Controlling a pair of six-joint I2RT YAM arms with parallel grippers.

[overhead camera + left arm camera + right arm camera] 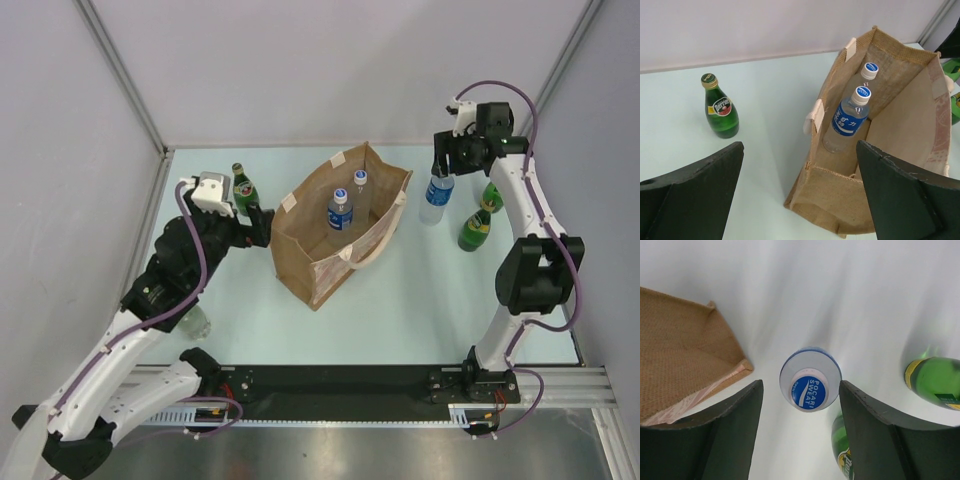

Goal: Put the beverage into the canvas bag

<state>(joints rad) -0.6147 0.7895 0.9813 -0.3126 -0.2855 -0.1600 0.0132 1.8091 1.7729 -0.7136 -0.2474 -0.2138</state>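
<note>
The canvas bag [322, 268] stands open mid-table, tan with cream handle tabs. Two clear blue-labelled bottles [850, 117] [867, 75] stand inside it. My left gripper [258, 216] hovers at the bag's left corner, open and empty [800, 150], looking down into the bag [840, 200]. A clear Pocari Sweat bottle [436, 198] stands upright right of the bag. My right gripper [440, 168] hangs just above it, open, one finger on each side of the blue cap [809, 390], with gaps showing. The bag's corner [680, 355] lies to its left.
A green Perrier bottle [243, 188] stands left of the bag, close behind my left gripper. Two more green bottles [490, 197] [475, 230] stand just right of the Pocari bottle, beside my right arm. Grey walls enclose the table on three sides.
</note>
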